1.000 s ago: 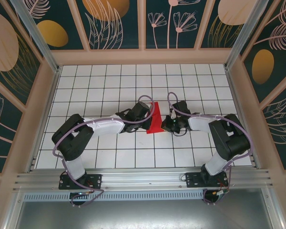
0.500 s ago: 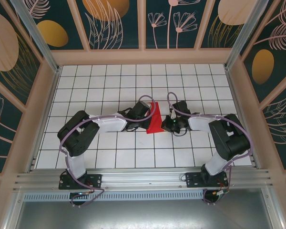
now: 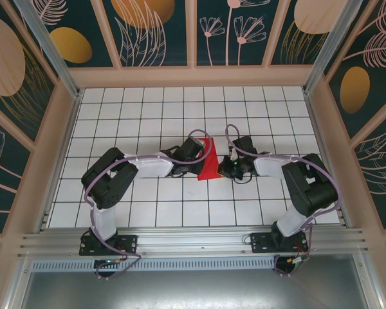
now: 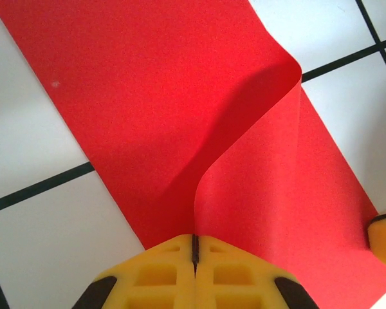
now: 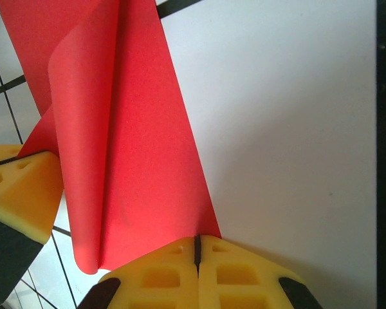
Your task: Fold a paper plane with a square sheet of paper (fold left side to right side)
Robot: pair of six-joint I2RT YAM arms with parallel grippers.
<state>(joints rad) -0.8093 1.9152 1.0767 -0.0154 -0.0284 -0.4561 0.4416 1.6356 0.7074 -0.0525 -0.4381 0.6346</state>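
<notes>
At mid-table, just ahead of the arm bases, your left gripper (image 4: 194,248) has its jaws pressed together on an edge of the paper (image 4: 148,96), which rises from the pinch in a soft curl. Your right gripper (image 5: 196,248) sits just beside it, jaws likewise pinching the paper, at the edge on its own side and low against the table (image 3: 148,116). The sheet lies between the two, partly rolled over. From above it reads as a narrow red wedge, though I can't tell there how much is already doubled.

To fold well, carry the left edge over in a low arc until it lies along the right edge. Use the right pinch as your anchor, and line up the corners before you flatten the curl into a crease. Thin paper will likely buckle if you pull.

Beyond, the white grid-tiled table runs to a wooden frame (image 3: 193,76) and dark leaf-patterned walls (image 3: 154,32).
</notes>
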